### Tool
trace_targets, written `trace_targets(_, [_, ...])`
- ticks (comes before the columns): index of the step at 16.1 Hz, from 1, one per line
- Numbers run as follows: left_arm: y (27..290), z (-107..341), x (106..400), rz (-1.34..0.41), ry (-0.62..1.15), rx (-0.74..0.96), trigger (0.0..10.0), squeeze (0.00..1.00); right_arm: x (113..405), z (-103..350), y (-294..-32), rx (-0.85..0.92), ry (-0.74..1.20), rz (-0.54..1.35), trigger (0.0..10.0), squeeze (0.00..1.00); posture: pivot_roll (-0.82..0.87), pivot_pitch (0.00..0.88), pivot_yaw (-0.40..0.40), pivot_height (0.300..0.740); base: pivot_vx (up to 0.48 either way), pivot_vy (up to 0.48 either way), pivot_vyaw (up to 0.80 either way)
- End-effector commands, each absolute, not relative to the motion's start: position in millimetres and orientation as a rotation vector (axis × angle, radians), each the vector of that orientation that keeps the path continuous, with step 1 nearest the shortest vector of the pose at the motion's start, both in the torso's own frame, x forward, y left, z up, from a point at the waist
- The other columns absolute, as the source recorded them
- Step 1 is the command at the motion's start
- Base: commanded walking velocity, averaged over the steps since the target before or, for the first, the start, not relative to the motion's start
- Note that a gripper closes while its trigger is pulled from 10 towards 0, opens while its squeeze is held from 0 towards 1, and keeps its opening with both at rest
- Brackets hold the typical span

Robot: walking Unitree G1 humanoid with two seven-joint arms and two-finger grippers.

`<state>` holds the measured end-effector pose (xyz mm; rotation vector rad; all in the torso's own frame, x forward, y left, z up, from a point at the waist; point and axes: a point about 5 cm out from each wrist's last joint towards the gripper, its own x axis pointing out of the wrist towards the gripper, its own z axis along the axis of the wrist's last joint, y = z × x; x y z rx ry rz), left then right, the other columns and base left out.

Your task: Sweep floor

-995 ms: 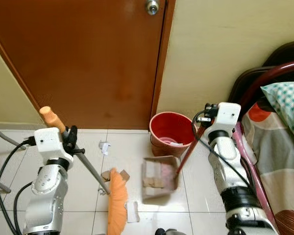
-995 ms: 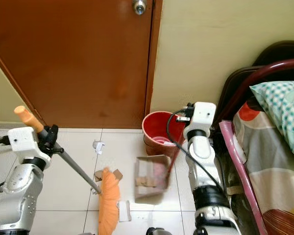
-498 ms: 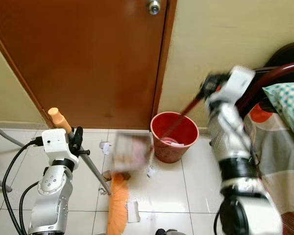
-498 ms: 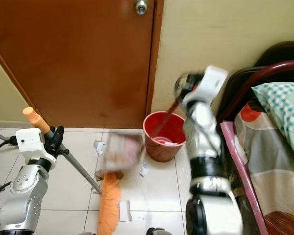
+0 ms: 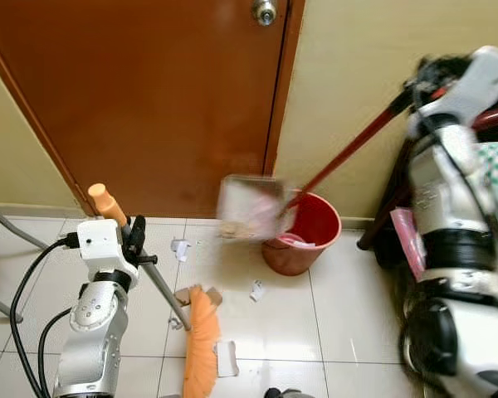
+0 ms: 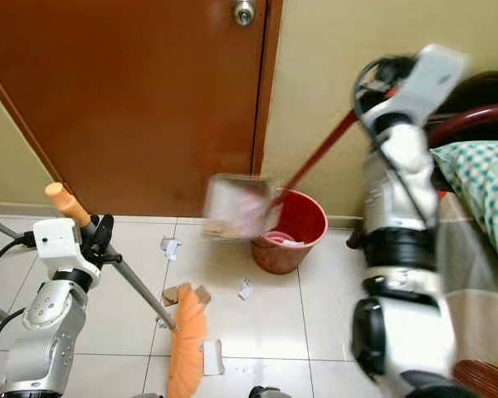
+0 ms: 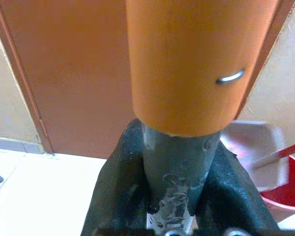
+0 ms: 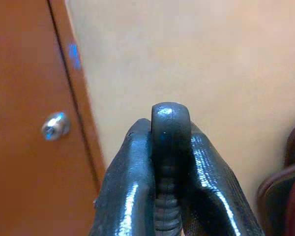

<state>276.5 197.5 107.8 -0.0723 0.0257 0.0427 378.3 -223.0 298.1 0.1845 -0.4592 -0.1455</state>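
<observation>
**Dustpan up at the bin, floor not clean**

Left eye view: landmark is the red bucket (image 5: 302, 244), by the wall just right of the door (image 5: 149, 99). My right gripper (image 5: 415, 85) is high, above and right of the bucket, holding the top end of the red dustpan handle (image 5: 349, 156). The dustpan (image 5: 251, 207) hangs blurred just above the bucket's left rim, with debris visible in it. My left gripper (image 5: 131, 240) is well left of the bucket, clamped on the broom's grey shaft. The orange broom head (image 5: 201, 342) rests on the floor (image 5: 332, 323), below and left of the bucket.

Right eye view: scraps lie left of the bucket: a white one (image 6: 246, 289) near its base, brown bits (image 6: 183, 294) at the broom head, white paper (image 6: 169, 245) further left, another (image 6: 211, 356) by the bristles.

Left wrist view: fingers (image 7: 113, 206) pinch the shaft under the orange grip (image 7: 191, 64).

Right wrist view: fingers (image 8: 132, 196) pressed on the black handle end (image 8: 170, 123).

Judgement: one load is about to be dumped. At least four scraps need another pass.
</observation>
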Motion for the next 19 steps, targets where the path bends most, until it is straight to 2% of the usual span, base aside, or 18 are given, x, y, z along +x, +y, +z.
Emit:
trace_targets(1, [195.6, 99.6, 274.4, 0.038, 0.062, -0.068, 10.0, 0.0, 365.8, 336.9, -232.9, 0.15, -0.629, -0.156, 10.0, 0.0, 0.08, 0.116, -0.024, 0.74, 0.0, 0.0, 0.0])
trace_targets(6, [194.2, 97.9, 272.8, 0.035, 0.069, -0.069, 10.0, 0.0, 358.5, 342.1, -251.7, 0.034, -0.657, -0.185, 10.0, 0.0, 0.08, 0.125, -0.022, 0.74, 0.0, 0.0, 0.0])
trace_targets(8, [193.4, 98.1, 273.3, 0.032, 0.069, -0.069, 10.0, 0.0, 355.2, 346.6, -251.0, -0.051, -0.695, -0.189, 10.0, 0.0, 0.08, 0.125, -0.022, 0.74, 0.0, 0.0, 0.0])
trace_targets(12, [193.5, 98.8, 273.7, 0.028, 0.067, -0.066, 10.0, 0.0, 352.2, 338.5, -208.9, -0.286, -0.749, -0.019, 10.0, 0.0, 0.08, 0.128, -0.018, 0.74, 0.0, 0.0, 0.0])
trace_targets(13, [193.3, 98.9, 273.8, 0.028, 0.067, -0.067, 10.0, 0.0, 352.0, 337.1, -206.1, -0.299, -0.749, -0.007, 10.0, 0.0, 0.08, 0.128, -0.018, 0.74, 0.0, 0.0, 0.0])
trace_targets(16, [191.3, 98.5, 273.7, 0.025, 0.067, -0.065, 10.0, 0.0, 344.2, 305.8, -157.0, -0.532, -0.74, 0.296, 10.0, 0.0, 0.08, 0.128, -0.019, 0.74, 0.0, 0.0, 0.0])
trace_targets(19, [190.2, 98.8, 275.4, 0.019, 0.064, -0.061, 10.0, 0.0, 335.5, 284.4, -130.6, -0.645, -0.716, 0.491, 10.0, 0.0, 0.08, 0.126, -0.02, 0.74, 0.0, 0.0, 0.0])
